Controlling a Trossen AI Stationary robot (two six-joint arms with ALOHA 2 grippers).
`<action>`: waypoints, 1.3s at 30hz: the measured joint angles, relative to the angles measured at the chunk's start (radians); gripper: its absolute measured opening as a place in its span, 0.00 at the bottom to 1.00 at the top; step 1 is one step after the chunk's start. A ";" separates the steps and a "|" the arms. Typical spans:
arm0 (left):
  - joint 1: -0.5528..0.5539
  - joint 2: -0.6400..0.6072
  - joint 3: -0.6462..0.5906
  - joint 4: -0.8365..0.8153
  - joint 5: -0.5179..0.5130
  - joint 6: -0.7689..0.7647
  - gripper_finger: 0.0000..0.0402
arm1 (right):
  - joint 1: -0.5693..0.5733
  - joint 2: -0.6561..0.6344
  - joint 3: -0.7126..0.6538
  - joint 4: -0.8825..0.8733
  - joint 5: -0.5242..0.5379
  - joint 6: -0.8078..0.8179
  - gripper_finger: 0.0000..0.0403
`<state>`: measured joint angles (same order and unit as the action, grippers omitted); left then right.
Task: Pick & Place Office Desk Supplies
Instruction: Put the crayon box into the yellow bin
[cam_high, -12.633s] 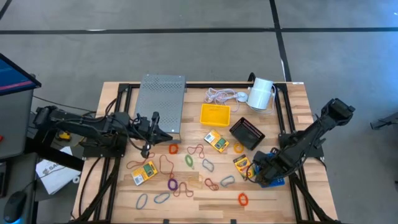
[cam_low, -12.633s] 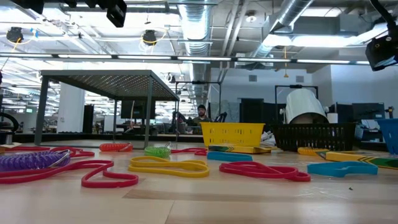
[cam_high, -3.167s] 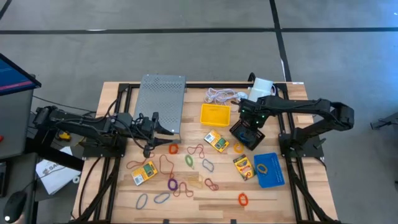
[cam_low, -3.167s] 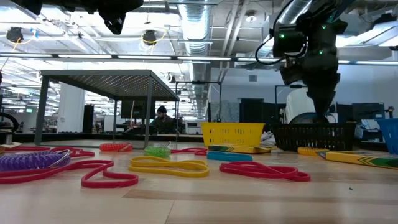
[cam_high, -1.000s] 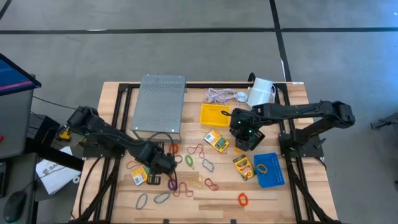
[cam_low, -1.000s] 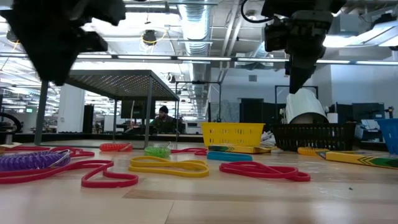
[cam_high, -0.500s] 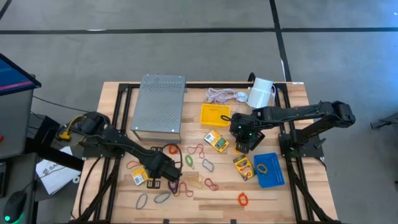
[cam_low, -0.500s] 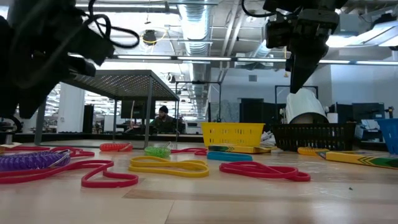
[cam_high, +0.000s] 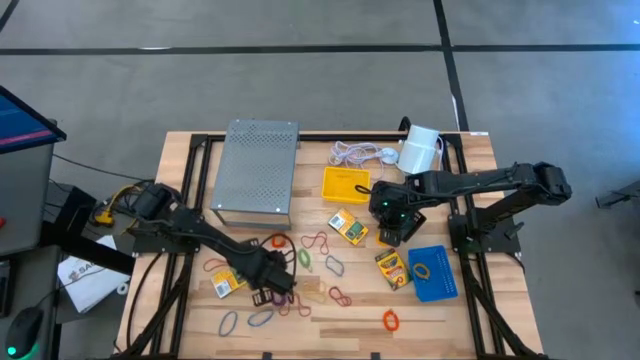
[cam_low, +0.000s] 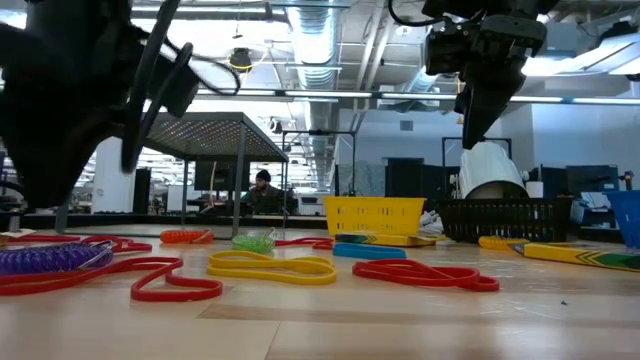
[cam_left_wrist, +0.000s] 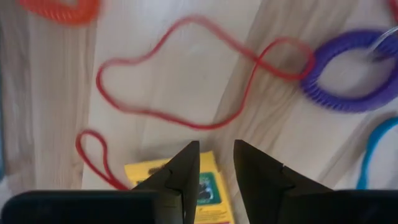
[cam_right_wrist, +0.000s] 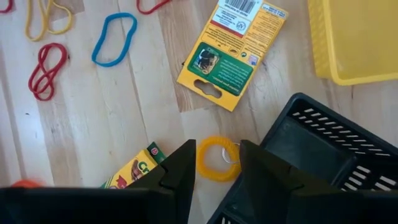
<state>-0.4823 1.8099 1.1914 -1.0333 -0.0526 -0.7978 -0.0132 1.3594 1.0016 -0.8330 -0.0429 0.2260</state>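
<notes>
Hovering low over the front-left part of the table, the left gripper (cam_left_wrist: 216, 165) shows its fingers parted by a narrow gap with nothing between them. Just under the fingertips lies a yellow crayon box (cam_left_wrist: 202, 190), flat, partly hidden by the fingers. Likely light, stiff card; best pinched across its short sides, since the flat face gives no purchase. Just ahead of the claw is a thin red rubber band (cam_left_wrist: 186, 81), a slack wavy loop: nearly weightless, floppy, probably needs a pinch on one strand pressed to the wood, may slip. Farther ahead to one side, a purple coil band (cam_left_wrist: 348, 71), thicker, springy, easier to catch; a blue band (cam_left_wrist: 373, 146) curves beside it, and an orange coil band (cam_left_wrist: 59, 9) sits at the far end.

The right gripper (cam_right_wrist: 217, 162) hangs above mid-table, fingers slightly spread, holding nothing. Directly ahead between the tips: a yellow coil band (cam_right_wrist: 217, 160), small ring, soft, touching the black mesh tray (cam_right_wrist: 311, 143), which looks rigid and light; take it by a wall. Beyond it, a second crayon box (cam_right_wrist: 233, 53) lies face down, and the yellow tray (cam_right_wrist: 354, 43) is off to one side. A third crayon box (cam_right_wrist: 134, 168) lies near the claw's other finger. From above, the blue tray (cam_high: 433, 272) is to the front right of the right claw, holding one band.
</notes>
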 joint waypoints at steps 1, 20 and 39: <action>-0.004 0.000 0.007 0.001 -0.014 0.000 0.22 | 0.000 0.000 0.000 0.000 0.000 -0.001 0.30; -0.014 -0.024 0.020 -0.205 0.046 0.099 0.17 | 0.022 0.000 0.000 0.011 -0.006 0.002 0.30; -0.091 -0.060 -0.116 -0.182 0.271 0.060 0.15 | 0.059 0.000 0.000 0.030 -0.005 0.011 0.30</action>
<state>-0.5736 1.7496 1.0756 -1.2152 0.2186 -0.7381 0.0456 1.3594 1.0012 -0.8029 -0.0483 0.2366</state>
